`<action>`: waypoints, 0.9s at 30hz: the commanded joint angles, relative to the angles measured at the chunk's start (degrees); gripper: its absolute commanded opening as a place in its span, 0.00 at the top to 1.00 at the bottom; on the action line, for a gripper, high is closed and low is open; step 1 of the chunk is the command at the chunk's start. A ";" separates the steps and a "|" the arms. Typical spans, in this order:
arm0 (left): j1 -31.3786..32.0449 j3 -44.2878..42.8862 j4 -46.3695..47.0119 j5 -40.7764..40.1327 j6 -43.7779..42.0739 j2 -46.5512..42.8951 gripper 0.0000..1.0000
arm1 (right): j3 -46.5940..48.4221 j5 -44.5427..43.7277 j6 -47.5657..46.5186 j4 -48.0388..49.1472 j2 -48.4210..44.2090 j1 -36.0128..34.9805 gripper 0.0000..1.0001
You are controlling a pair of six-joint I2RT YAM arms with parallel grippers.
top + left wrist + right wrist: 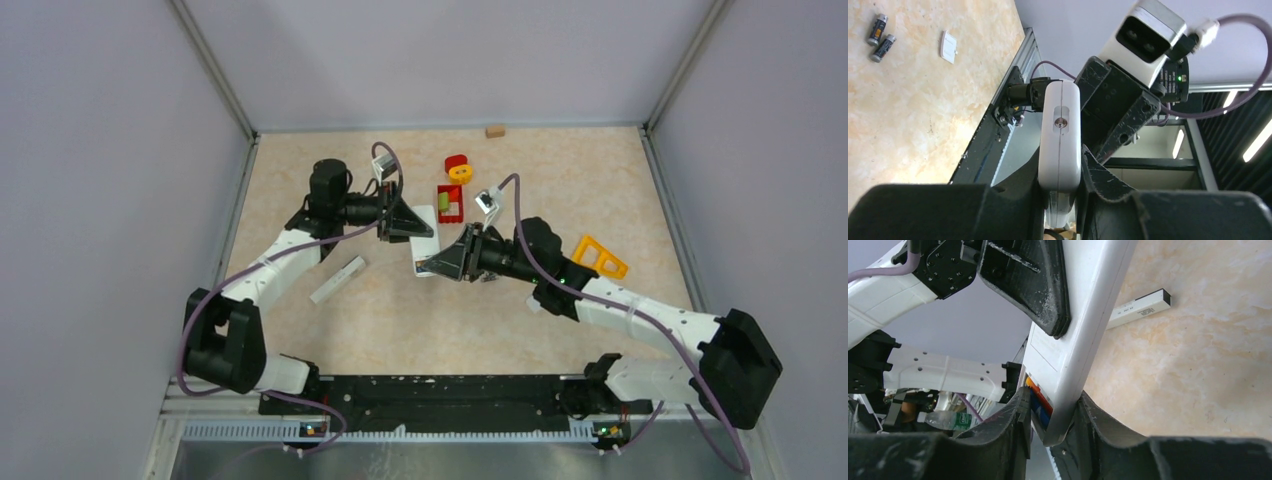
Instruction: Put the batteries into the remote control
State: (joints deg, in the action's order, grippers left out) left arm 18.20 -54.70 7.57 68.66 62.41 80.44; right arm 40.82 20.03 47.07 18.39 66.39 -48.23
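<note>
Above the table (400, 320) my left gripper (1063, 165) clamps the remote (1060, 130); my right gripper (1053, 410) straddles its end, grip unclear. Batteries are in: next I need the remote's cover.

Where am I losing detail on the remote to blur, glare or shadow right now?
Top external: even light, soft shadows, remote small but clear. Left wrist: remote sharp, left fingers dark and blurred, ceiling lights glaring at right. Right wrist: remote's white face bright, right fingers soft.
</note>
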 commanded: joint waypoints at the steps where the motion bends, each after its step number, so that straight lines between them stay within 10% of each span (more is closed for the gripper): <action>1: 0.04 -1.03 0.54 0.10 0.18 -2.29 1.00 | 2.30 0.58 -0.72 0.93 1.25 0.23 0.74; 4: -0.13 -1.08 0.32 0.07 -0.28 -2.31 1.00 | 2.70 0.52 -0.10 0.20 1.09 0.22 0.70; 10: -1.07 -1.16 -1.33 -1.79 -2.85 -2.93 1.00 | 3.13 -2.28 -0.68 -4.60 -2.36 0.91 0.24; 27: -5.07 0.91 -6.42 -8.36 -12.94 -7.66 1.00 | 10.53 -20.49 -13.34 -35.30 -9.00 6.04 0.31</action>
State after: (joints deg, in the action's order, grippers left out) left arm 13.61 -54.06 1.19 61.65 52.36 75.16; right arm 47.57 1.54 38.28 -11.20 56.45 -42.50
